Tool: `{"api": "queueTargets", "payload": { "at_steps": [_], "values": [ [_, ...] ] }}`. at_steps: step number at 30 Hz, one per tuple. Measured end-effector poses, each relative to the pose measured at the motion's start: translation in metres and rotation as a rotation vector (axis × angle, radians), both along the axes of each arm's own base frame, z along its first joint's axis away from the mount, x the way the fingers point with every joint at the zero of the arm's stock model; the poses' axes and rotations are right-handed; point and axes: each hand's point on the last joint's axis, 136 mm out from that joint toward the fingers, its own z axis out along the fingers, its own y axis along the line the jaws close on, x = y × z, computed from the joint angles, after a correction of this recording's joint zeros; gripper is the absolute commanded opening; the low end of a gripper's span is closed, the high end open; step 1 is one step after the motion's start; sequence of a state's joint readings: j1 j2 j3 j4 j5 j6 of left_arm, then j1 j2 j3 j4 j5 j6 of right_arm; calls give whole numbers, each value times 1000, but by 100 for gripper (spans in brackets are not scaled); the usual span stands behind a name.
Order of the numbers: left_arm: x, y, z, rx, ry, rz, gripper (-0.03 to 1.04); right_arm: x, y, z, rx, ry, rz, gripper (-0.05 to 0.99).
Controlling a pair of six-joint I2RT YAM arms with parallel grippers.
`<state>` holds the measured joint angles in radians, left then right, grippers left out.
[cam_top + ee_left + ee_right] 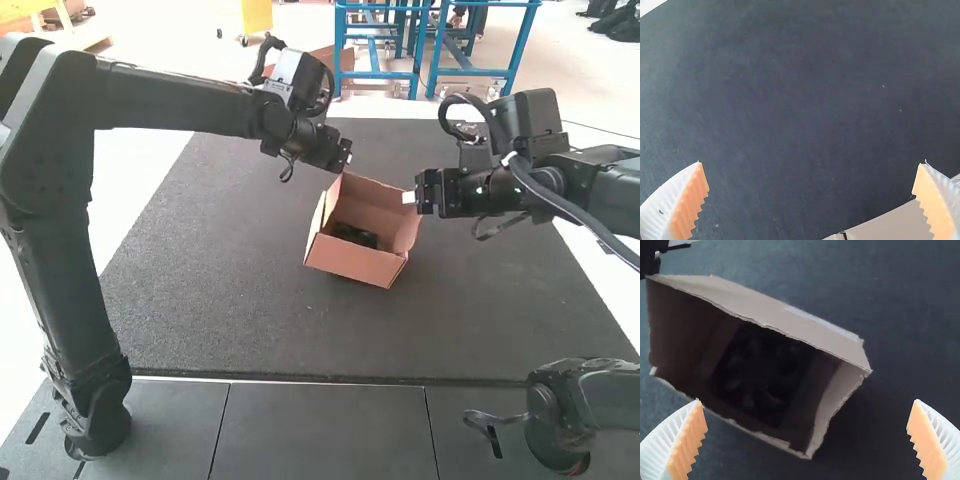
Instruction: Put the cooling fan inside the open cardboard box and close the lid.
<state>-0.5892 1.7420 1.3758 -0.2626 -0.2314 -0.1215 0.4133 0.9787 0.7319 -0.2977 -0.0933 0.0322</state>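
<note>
Judging the fan placed and only the closing left. Cooling fan (760,375) flat on the floor of the cardboard box (355,262), mid black mat (200,260). Lid (378,198) standing up on the far side, long edge running between the 2 grippers. Left gripper (340,160) nearer, at its left corner, jaws wide and empty. Right gripper (412,198) just off its right end, likewise spread, holding nothing.

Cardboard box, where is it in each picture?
High view: the box sits in the middle of the dark mat.
Left wrist view: just a bit of the box beside one orange pad.
Right wrist view: the open box, fan inside, ahead of the fingers.
Shared landmark: the dark mat under the box.
</note>
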Motion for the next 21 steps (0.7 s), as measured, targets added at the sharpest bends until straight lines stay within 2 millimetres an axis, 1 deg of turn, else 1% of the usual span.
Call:
{"api": "queueTargets", "payload": {
  "at_steps": [5,9,14,21],
  "values": [
    [-5,3,-8,19,35,3,97,0,0,0,4,2,2,92],
    [-8,14,-17,37,79,20,97,-1,-1,-1,2,9,2,92],
    [-1,26,-17,27,82,57,97,-5,-2,-3,1,16,6,92],
    [0,27,-16,21,78,61,97,-14,-5,-4,6,9,8,92]
  ]
}}
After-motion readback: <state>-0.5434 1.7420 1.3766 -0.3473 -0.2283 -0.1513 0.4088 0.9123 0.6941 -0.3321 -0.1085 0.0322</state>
